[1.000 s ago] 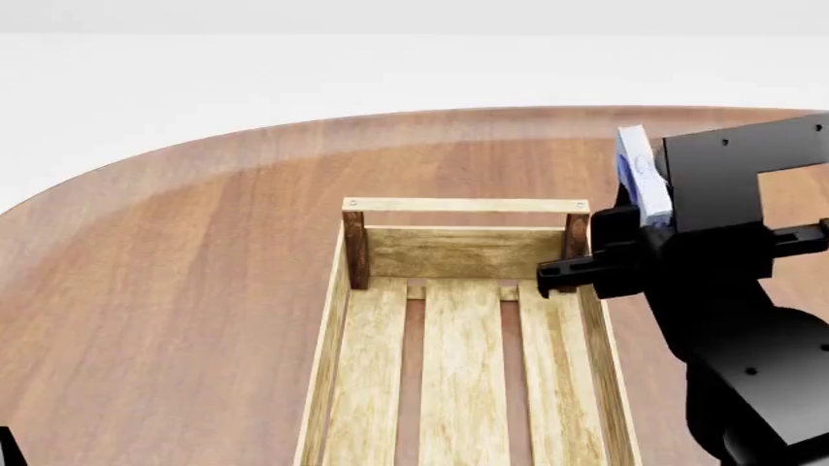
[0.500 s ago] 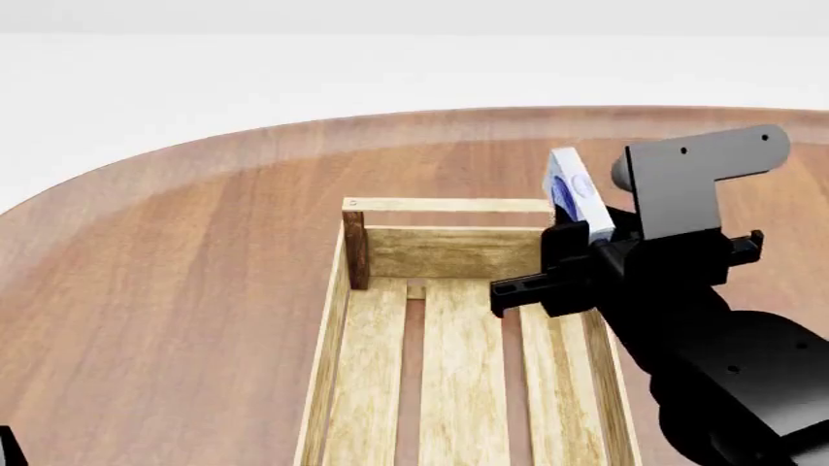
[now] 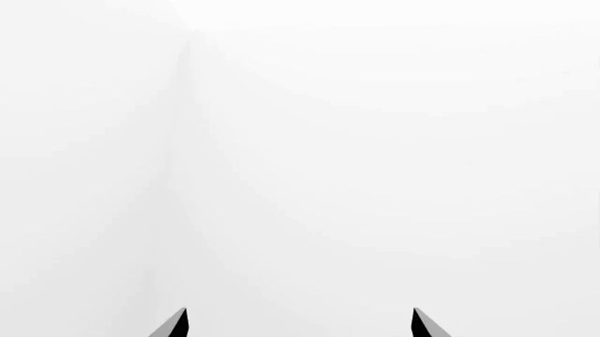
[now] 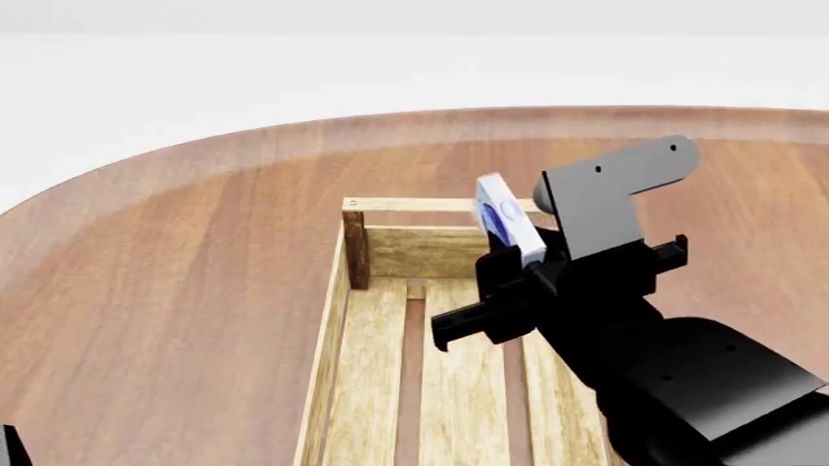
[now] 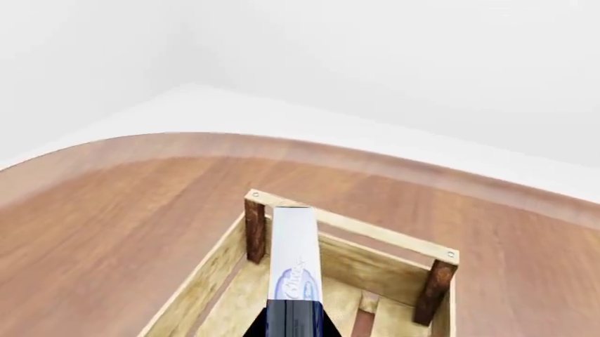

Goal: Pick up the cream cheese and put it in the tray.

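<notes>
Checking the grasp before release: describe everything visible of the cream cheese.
The cream cheese is a small flat box, white and light blue with a dark blue oval logo. It stands on edge, tilted, clamped in the right gripper, held in the air above the tray's far end. Nothing else touches it.

The cream cheese (image 4: 506, 221) bears a blue oval logo, lettering unreadable.
</notes>
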Controlling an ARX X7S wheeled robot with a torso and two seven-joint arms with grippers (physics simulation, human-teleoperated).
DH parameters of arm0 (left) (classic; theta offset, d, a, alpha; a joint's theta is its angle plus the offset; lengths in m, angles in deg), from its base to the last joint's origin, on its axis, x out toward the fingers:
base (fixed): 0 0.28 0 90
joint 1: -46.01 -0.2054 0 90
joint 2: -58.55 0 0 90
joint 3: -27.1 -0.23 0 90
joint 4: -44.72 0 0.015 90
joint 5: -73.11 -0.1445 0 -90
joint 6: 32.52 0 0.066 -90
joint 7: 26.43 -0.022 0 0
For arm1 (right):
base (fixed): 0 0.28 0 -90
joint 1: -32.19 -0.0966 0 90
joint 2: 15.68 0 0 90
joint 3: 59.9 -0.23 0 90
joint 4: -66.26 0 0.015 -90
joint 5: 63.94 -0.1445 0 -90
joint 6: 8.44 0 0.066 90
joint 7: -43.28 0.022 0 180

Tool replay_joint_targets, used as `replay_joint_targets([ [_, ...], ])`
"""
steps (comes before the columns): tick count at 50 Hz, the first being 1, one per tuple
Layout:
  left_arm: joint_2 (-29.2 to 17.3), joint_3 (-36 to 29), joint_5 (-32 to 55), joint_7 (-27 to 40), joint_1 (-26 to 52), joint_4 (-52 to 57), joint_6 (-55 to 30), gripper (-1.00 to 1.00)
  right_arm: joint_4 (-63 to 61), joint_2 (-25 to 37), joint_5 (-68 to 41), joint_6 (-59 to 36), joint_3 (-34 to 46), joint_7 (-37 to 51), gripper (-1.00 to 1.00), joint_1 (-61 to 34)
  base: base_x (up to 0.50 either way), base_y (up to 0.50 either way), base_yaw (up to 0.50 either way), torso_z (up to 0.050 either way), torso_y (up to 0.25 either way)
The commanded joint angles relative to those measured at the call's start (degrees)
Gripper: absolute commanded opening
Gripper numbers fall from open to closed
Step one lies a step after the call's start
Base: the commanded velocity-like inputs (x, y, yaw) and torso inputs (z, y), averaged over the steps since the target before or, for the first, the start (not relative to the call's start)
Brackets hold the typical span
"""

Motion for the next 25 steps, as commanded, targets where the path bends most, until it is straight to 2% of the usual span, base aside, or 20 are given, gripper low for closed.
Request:
replay_joint_targets([
  [1, -0.04, -0.23, -0.17, 0.00, 0.17, -0.06, -0.40, 1.00, -0.15, -0.63, 1.27, 0.36, 1.20, -1.29, -1.00, -0.62, 0.00, 0.00, 0.00, 0.000, 0.000],
  [25, 0.58, 0.41, -3.12, 1.86, -0.01, 0.58, -2.42, 1.00, 0.74, -0.88, 2.62, 0.99, 2.93, -1.47, -1.00, -0.64, 0.00, 0.00, 0.00, 0.000, 0.000],
])
